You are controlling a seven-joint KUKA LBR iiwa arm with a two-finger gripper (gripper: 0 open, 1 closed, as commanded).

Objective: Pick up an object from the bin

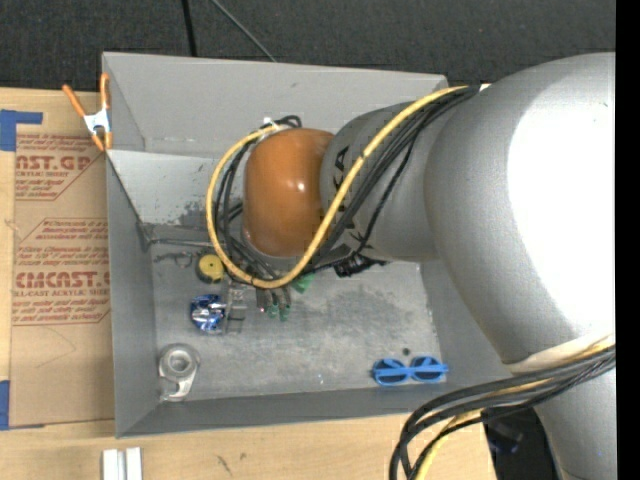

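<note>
Closest to the camera, by the near wall of the grey metal bin [135, 368], lies a flat blue plastic piece [410, 371] shaped like two pointed ovals joined side by side, well apart from everything else. In the near left corner sits a clear, glassy ring [177, 362] with a stubby rim, resting on the scuffed and scratched floor. Farther in is a small crinkled blue thing [208, 314] with a shiny, foil-like surface. Just to its right, low over the floor, is the gripper [243, 301]. Its metal tip is half hidden under the wrist, so I cannot tell whether it is released or clenched, or whether anything is in it. Just right of the gripper are thin green bits [286, 301], partly covered by cables. Beyond the blue crinkled thing, a small round yellow disc [210, 266] lies near the foot of the sloping left wall. Above these bulges the smooth, glossy orange cover [285, 193] of the wrist, looped by a yellow cable [214, 193] and black wires. The broad, matte silver arm [500, 198] runs off to the right.
</note>
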